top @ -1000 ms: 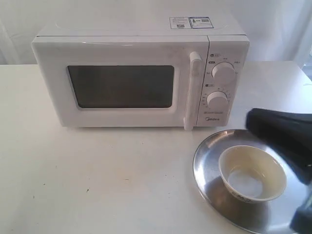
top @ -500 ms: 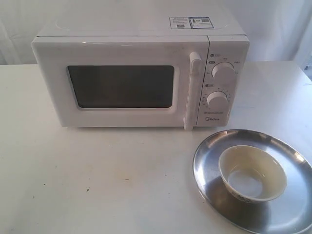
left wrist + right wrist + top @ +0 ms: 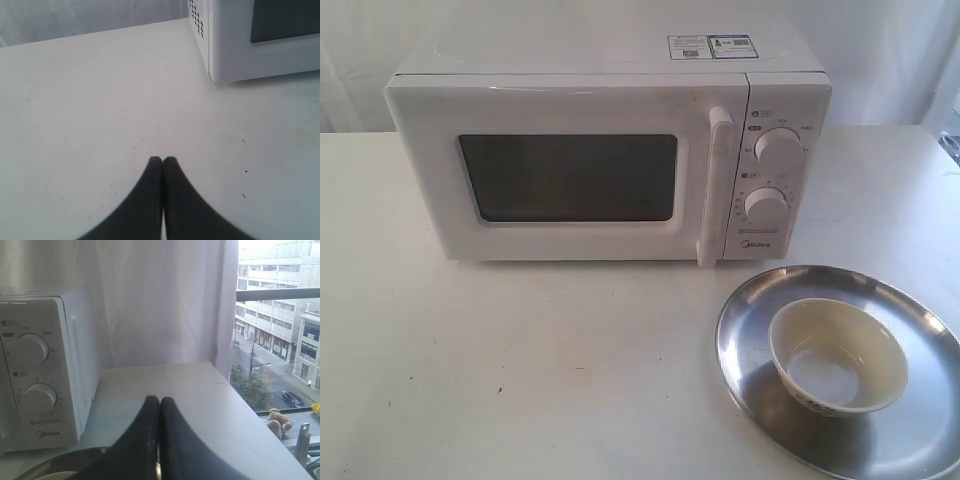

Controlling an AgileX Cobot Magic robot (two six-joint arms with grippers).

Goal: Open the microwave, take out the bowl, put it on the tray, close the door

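Observation:
The white microwave (image 3: 610,160) stands at the back of the table with its door (image 3: 570,175) shut and the bar handle (image 3: 716,185) upright. In front of its right end lies the steel tray (image 3: 750,330), and the cream bowl (image 3: 837,355) sits upright on it. Neither arm shows in the exterior view. My left gripper (image 3: 162,159) is shut and empty, held well above the table, well in front of the microwave (image 3: 235,50). My right gripper (image 3: 159,399) is shut and empty too, held back in front of the tray, away from the microwave's dials (image 3: 30,351).
The table's right edge (image 3: 260,415) runs along a window with a street far below. A white curtain (image 3: 160,300) hangs behind the microwave. Bare tabletop (image 3: 520,370) spreads in front of the microwave to the left of the tray.
The right arm, which hung over the tray's right side a second ago, has pulled out of the exterior view. Microwave, tray and bowl have not moved.

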